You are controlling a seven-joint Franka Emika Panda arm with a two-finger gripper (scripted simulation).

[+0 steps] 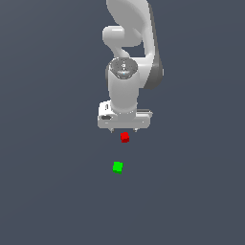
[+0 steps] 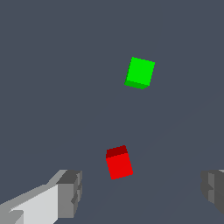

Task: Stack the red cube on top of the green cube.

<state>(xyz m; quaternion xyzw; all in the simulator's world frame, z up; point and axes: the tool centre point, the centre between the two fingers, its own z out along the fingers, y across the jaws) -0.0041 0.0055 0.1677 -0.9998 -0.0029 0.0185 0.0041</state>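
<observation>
A tiny red cube (image 1: 125, 137) lies on the dark grey floor just below the white gripper (image 1: 124, 129) in the exterior view. The wrist view shows the red cube (image 2: 118, 163) between and slightly ahead of the two wide-apart fingers (image 2: 69, 192), untouched. The gripper (image 2: 141, 190) is open and holds nothing. A tiny green cube (image 1: 117, 167) sits alone a short way nearer the camera than the red one in the exterior view; the wrist view has the green cube (image 2: 140, 72) farther off, beyond the red cube.
The white Panda arm (image 1: 130, 52) rises behind the gripper in the exterior view. The plain dark grey floor (image 1: 48, 182) surrounds both cubes.
</observation>
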